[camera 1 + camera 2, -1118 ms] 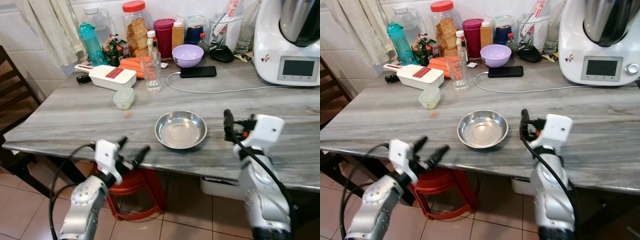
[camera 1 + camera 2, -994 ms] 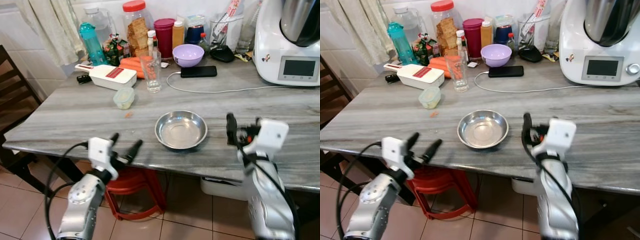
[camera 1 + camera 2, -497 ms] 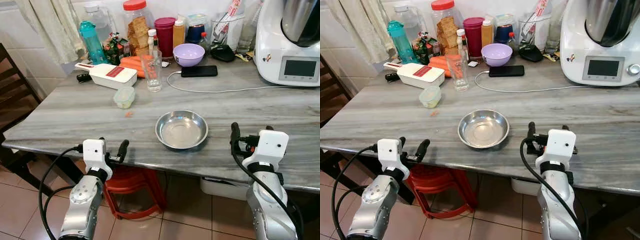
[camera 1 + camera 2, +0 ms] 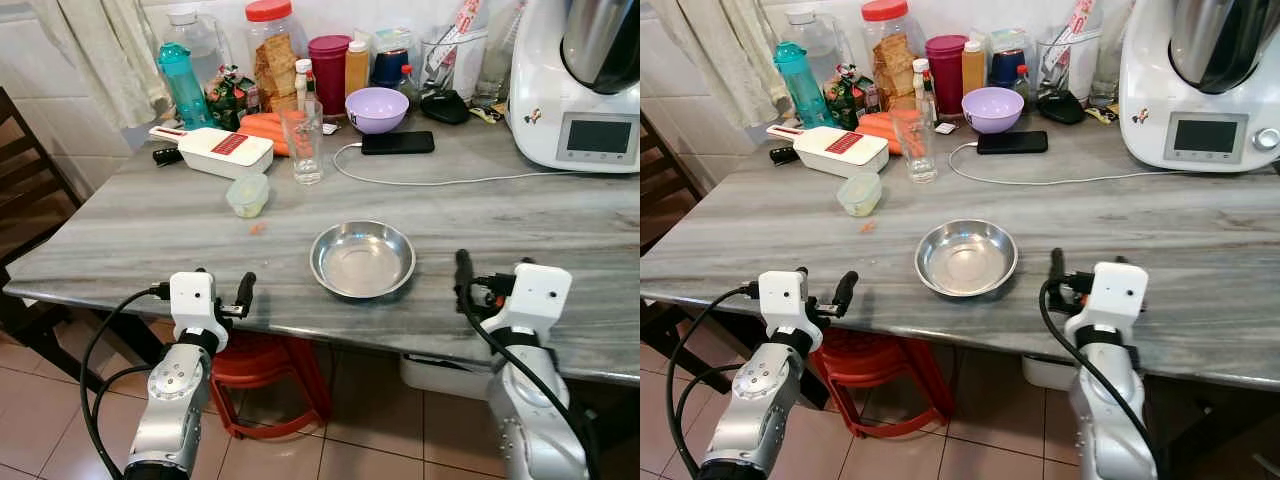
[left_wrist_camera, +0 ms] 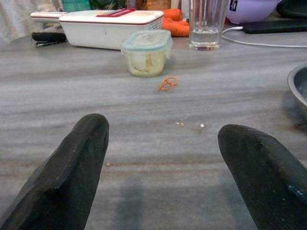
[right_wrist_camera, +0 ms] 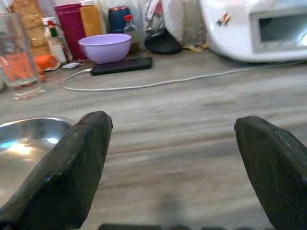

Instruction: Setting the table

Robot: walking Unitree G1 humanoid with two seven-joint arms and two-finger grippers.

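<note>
A shallow steel bowl (image 4: 362,259) sits empty near the front edge of the grey marble table (image 4: 150,235). My left gripper (image 4: 222,290) hovers open at the table's front edge, well left of the bowl, with nothing between its fingers (image 5: 72,172). It faces a small lidded container (image 5: 146,51) and a drinking glass (image 5: 207,24) further back. My right gripper (image 4: 492,275) is open and empty just right of the bowl at the front edge. The bowl's rim (image 6: 29,125) lies beside one of the right fingers (image 6: 72,163).
The back of the table is crowded: a white slicer box (image 4: 212,151), a teal bottle (image 4: 182,85), jars, a purple bowl (image 4: 376,110), a phone (image 4: 397,143) with a white cable, and a large white kitchen machine (image 4: 575,85). A red stool (image 4: 265,365) stands under the table, a dark chair (image 4: 25,190) at its left.
My left gripper has drawn back to the left and levelled out at the table edge. My right gripper has sunk slightly toward the front edge. The bowl has not moved.
</note>
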